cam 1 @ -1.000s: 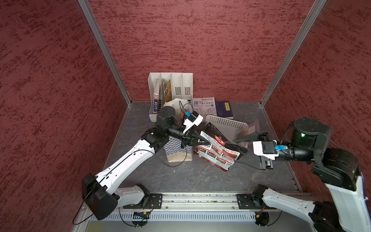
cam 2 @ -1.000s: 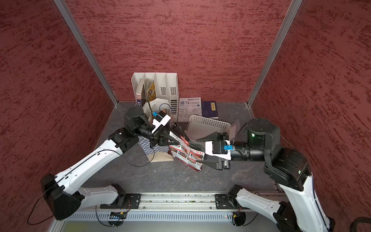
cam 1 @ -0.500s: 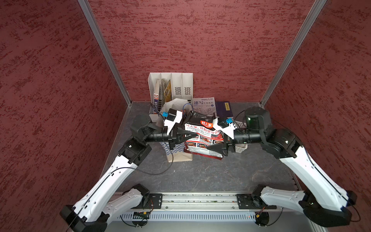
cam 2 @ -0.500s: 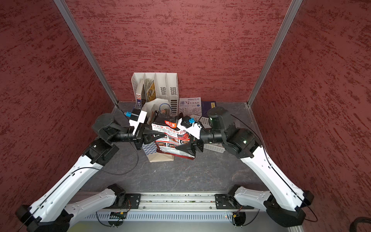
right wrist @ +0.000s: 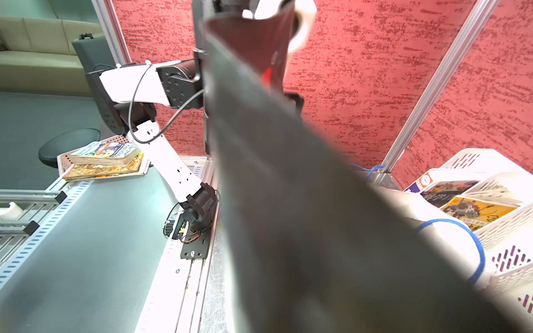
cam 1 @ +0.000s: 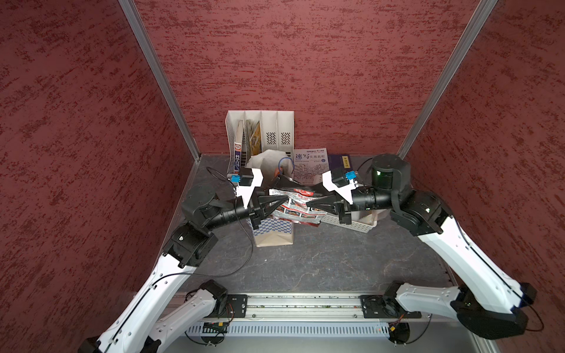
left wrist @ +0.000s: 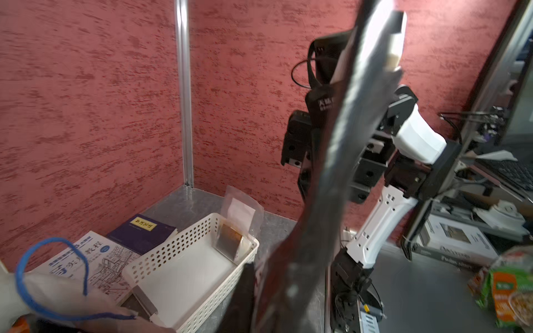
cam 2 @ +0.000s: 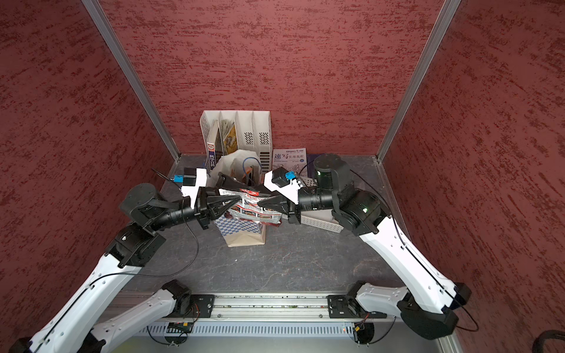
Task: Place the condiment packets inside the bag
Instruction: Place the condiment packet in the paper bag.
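My right end effector (cam 1: 309, 204) is clamped tight on the right end of a bundle of glossy red, white and black foil condiment packets (cam 1: 298, 205). The bundle hangs mid-frame, across the near upper edge of the upright blue-and-white checkered paper bag (cam 1: 275, 227). Its long axis runs left to right, roughly level. My left end effector (cam 1: 285, 201) meets its left end; I cannot tell whether those jaws grip.

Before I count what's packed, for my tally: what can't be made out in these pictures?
Bag contents: in both top views the condiment packets partly cover its mouth.
Packet count: the stack overlaps in top views; both wrist views blur it, too close.
Left gripper: whether its fingers pinch the packets; too small in top views, blurred in its wrist view.
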Motion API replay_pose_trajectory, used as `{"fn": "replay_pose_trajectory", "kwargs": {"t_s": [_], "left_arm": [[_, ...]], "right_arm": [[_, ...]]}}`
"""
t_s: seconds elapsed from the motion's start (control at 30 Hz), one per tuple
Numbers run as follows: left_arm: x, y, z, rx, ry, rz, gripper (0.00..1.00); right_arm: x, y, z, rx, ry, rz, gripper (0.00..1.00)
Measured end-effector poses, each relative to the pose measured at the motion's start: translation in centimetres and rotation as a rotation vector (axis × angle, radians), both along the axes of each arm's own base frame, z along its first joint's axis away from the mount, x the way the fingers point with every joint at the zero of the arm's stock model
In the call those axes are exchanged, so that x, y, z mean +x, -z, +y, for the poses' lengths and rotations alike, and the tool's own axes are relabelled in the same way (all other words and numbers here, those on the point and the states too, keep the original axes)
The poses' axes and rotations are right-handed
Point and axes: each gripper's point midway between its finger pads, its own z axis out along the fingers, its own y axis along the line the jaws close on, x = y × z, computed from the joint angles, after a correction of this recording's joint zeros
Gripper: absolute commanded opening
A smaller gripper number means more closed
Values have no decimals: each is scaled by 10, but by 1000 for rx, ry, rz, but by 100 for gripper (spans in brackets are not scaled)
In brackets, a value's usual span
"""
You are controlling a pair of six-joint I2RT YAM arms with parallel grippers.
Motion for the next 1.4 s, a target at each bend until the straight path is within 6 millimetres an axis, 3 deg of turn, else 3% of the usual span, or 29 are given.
{"fn": "replay_pose_trajectory", "kwargs": {"t_s": [0.07,0.1,0.13,0.23,0.37,0.47,0.57,0.7,0.8,0.97,1.17,1.4], "left_arm": [[6,-5,12,-9,-89,-17,83],[9,-6,20,-14,-144,-10,95],[13,-6,28,-17,-199,-2,99],[28,1,63,-29,-426,68,100],[50,27,127,-62,-799,244,100],[64,65,165,-49,-1013,417,100],[75,109,185,-30,-1112,595,100],[86,160,191,-53,-1105,824,100],[90,178,187,-63,-1062,929,100],[96,194,179,-51,-995,1025,100],[96,216,163,45,-890,1117,100],[78,205,154,88,-811,1052,100]], "right_arm": [[8,4,4,-15,19,19,0],[12,3,7,-18,27,25,0],[16,0,10,-17,34,27,0],[23,-24,18,18,28,6,0],[27,-58,28,82,-4,-46,0],[36,-70,38,113,-16,-68,0],[51,-66,53,123,-23,-59,0],[73,-46,78,115,-35,-12,0],[91,-30,95,111,-33,13,0],[109,-18,110,119,-23,12,0],[113,-11,113,115,-25,-14,0],[102,29,104,37,-42,26,0]]}}
